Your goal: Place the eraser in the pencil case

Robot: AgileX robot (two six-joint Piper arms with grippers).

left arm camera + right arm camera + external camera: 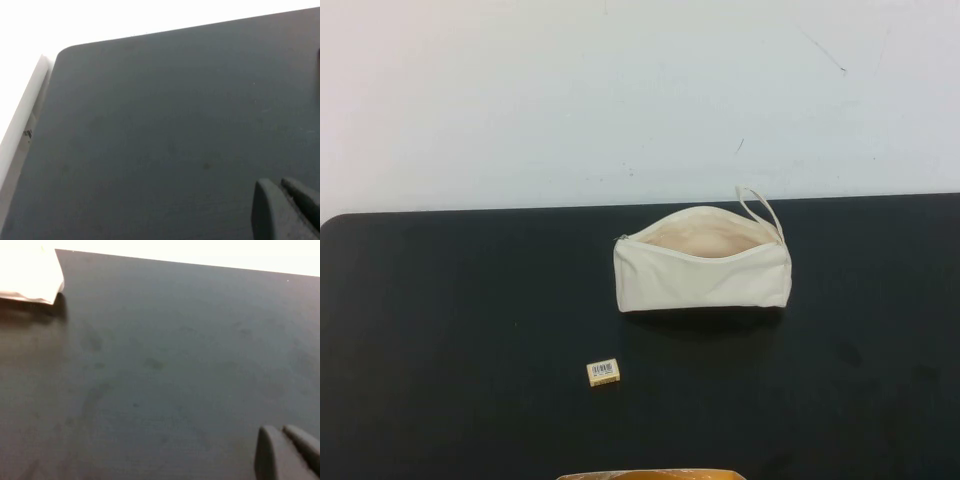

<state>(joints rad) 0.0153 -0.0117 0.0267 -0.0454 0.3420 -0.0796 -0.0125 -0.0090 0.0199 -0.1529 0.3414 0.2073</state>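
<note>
We see the cream pencil case [702,268] lying on the black table [450,330], its zipper open along the top and its loop strap sticking up at the right end. The eraser [603,372], a small yellow block with a barcode label, sits on the table nearer the robot and to the left of the case, well apart from it. Neither arm reaches into the high view. Our left gripper [287,210] hovers over bare table far from the rounded corner, its two dark fingertips lying side by side and holding nothing. Our right gripper [289,452] hangs likewise over bare table, fingertips together and empty, with a corner of the case [30,275] at the frame's edge.
</note>
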